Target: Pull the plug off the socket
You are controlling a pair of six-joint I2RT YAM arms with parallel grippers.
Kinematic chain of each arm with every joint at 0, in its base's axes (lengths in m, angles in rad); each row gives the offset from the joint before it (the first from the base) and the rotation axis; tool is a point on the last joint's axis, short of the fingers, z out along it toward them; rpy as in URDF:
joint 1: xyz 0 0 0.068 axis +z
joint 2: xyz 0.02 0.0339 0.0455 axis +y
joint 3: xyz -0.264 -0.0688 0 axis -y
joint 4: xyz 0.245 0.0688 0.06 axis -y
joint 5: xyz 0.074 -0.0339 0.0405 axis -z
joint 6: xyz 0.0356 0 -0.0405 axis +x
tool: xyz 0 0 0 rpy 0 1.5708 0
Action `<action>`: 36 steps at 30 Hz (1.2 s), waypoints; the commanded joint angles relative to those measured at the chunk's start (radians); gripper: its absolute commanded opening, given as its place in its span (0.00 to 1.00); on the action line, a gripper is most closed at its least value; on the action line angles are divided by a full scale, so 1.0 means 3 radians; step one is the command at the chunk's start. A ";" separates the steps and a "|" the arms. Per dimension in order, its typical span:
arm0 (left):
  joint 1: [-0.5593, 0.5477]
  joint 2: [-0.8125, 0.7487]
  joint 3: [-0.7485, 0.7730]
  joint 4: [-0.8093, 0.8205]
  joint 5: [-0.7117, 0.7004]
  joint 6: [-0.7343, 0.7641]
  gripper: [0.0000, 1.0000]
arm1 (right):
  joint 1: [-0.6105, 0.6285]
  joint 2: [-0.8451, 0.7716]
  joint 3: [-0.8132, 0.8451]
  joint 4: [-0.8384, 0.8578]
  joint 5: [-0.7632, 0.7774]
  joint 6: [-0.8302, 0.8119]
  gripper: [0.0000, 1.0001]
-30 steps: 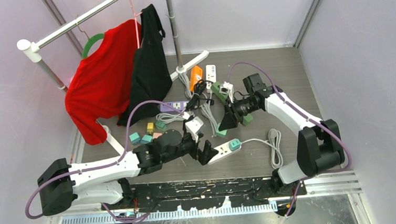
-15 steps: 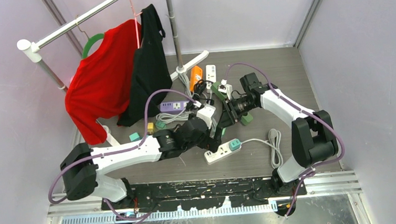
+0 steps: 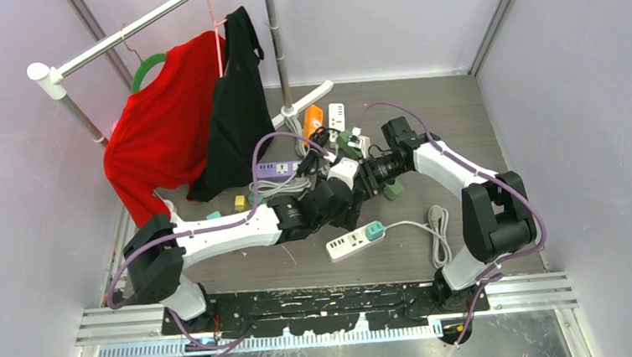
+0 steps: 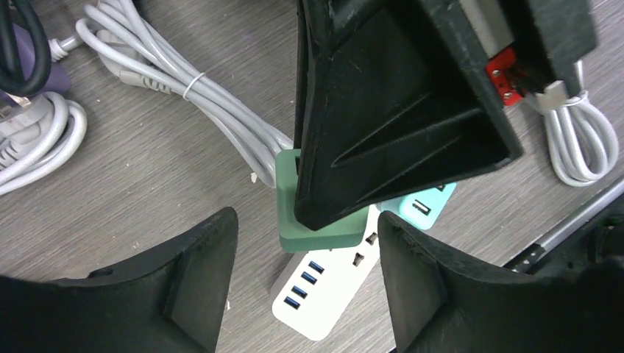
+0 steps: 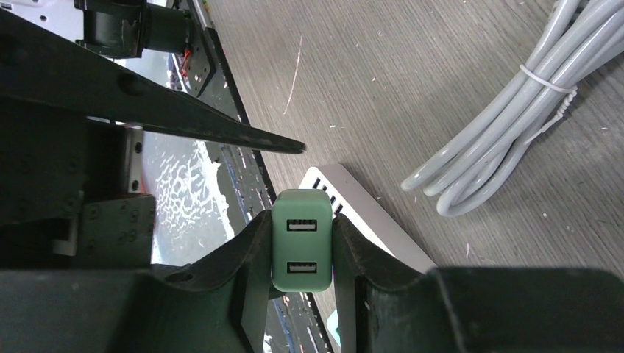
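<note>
Plug (image 5: 302,250) sits pinched in right claw (image 5: 302,229), while left claw (image 4: 307,228), spread wide, has swung in beside it.

You will find the plug (image 5: 302,239) between the fingers of the right gripper (image 5: 300,224). The left gripper (image 4: 307,224) sits alongside (jaws either side). The power strip (image 4: 324,294) lies beneath, with a cable bundle (image 5: 500,132) beside it.

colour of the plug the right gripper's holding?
Sage green plug, clamped in the right gripper; clearest in right wrist view.

Green two-port USB plug (image 5: 302,250) clamped in right end effector (image 5: 302,229); white socket strip (image 4: 318,296) flat close by
</note>
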 commanded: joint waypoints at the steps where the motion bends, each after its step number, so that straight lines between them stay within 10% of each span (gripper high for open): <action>1: -0.0008 0.0088 0.0176 0.0031 -0.0128 0.0018 0.68 | -0.0011 -0.0025 0.0135 0.0060 -0.0144 0.0042 0.06; 15: -0.0009 0.0275 0.0263 0.0041 -0.0117 0.0023 0.27 | -0.0014 -0.0019 0.0135 0.0060 -0.0164 0.0047 0.07; 21: -0.0003 0.0222 0.0173 0.0057 -0.0143 0.0028 0.01 | -0.0014 -0.0020 0.0133 0.0055 -0.0135 0.0042 0.23; 29: -0.0004 0.0020 -0.0123 0.0225 -0.0181 0.0027 0.00 | -0.0015 -0.0036 0.0148 -0.0017 -0.0104 -0.0087 0.58; 36: -0.0006 -0.0243 -0.0488 0.0420 -0.0189 0.0073 0.00 | -0.0016 -0.0053 0.0166 -0.0112 -0.0095 -0.0243 0.66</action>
